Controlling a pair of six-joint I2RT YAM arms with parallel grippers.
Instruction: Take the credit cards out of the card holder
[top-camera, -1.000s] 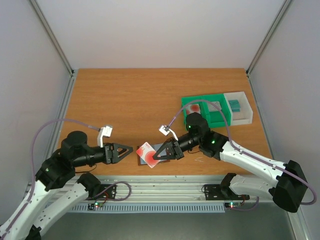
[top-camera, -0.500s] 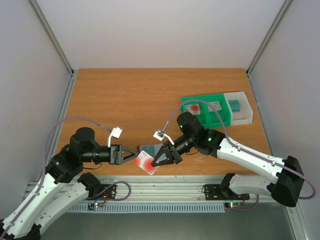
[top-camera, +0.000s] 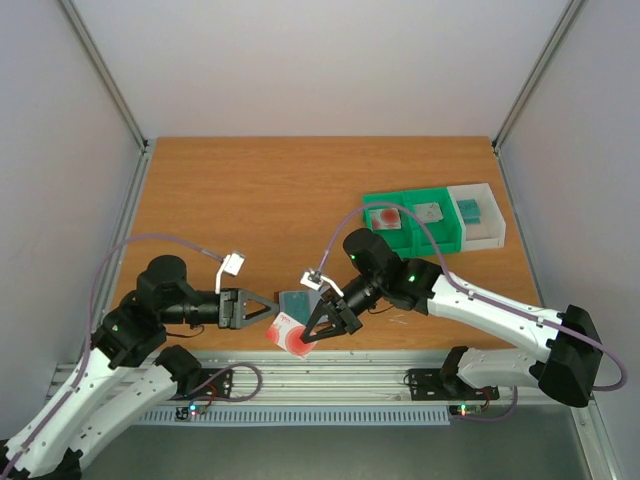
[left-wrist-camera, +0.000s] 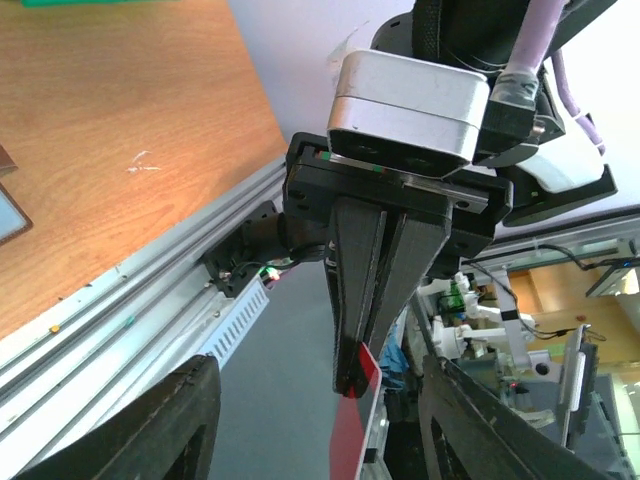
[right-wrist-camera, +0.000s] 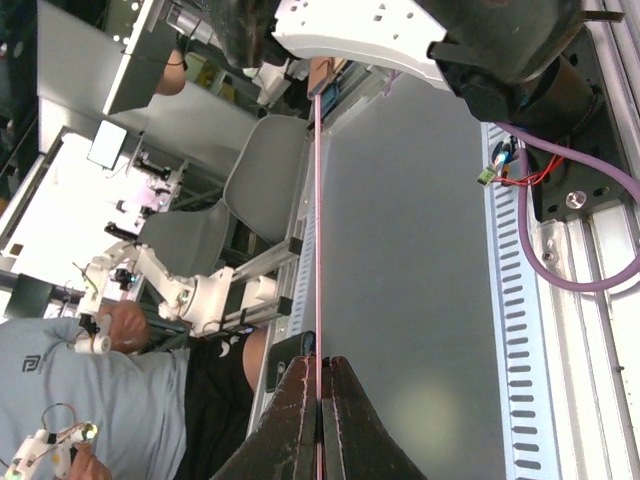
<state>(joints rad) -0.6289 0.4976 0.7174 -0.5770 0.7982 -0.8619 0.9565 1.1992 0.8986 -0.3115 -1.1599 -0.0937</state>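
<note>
Green bin (top-camera: 446, 234), pink card (top-camera: 385, 216), grey card (top-camera: 430, 211) inside, white bin (top-camera: 486, 236), teal card (top-camera: 468, 209)

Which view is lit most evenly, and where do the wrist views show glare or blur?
Top external: even, soft light on the table, faint shadows, all sharp. Left wrist: the upper right is washed out white; its own fingers are dark blurs at the bottom edge. Right wrist: the credit card shows edge-on as a thin pink line; the right gripper is dark against a bright room.
</note>
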